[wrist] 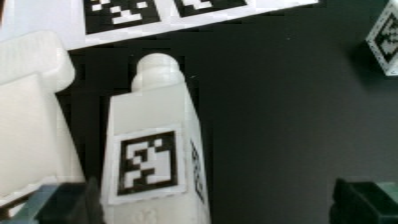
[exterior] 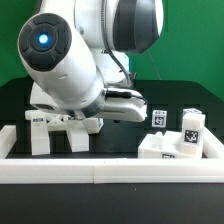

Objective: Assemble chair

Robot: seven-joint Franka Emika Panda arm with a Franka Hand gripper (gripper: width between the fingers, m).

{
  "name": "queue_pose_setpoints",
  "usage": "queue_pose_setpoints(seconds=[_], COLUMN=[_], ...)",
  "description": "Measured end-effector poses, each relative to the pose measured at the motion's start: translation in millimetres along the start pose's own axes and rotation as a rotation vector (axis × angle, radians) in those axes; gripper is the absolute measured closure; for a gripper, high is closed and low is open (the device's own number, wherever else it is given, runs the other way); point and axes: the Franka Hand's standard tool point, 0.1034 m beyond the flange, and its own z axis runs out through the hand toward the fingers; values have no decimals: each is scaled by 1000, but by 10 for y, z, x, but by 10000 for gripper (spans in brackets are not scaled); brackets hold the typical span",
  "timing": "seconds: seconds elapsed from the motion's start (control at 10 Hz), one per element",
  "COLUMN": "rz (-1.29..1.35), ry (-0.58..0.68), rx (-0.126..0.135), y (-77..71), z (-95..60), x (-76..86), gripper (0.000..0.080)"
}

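In the wrist view a white chair post (wrist: pixel 157 140) with a rounded tip and a black-and-white tag lies on the black table. It sits between the fingers of my gripper (wrist: pixel 210 205), close to the one dark fingertip (wrist: pixel 54 207) and far from the other. The jaws stand wide open and hold nothing. A larger white chair slab (wrist: pixel 32 110) lies right beside the post. In the exterior view my arm hides the gripper, which is low over the white pieces (exterior: pixel 50 132) at the exterior view's left.
More tagged white chair pieces (exterior: pixel 190 128) stand at the exterior view's right, one also in the wrist view (wrist: pixel 382 42). The long white border rail (exterior: pixel 110 172) runs along the front. The marker board (wrist: pixel 160 14) lies beyond the post's tip.
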Motion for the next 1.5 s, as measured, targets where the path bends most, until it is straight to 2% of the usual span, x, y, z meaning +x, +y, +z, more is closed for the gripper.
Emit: queue_pose_setpoints(seconds=[0.8,1.2,1.5], rz=[-1,-25,-26], ry=[7,18,48], rx=[39,24,18], y=[230,68,55], z=[-68,-172,-86], x=[30,-59,47], gripper=[150,150,150])
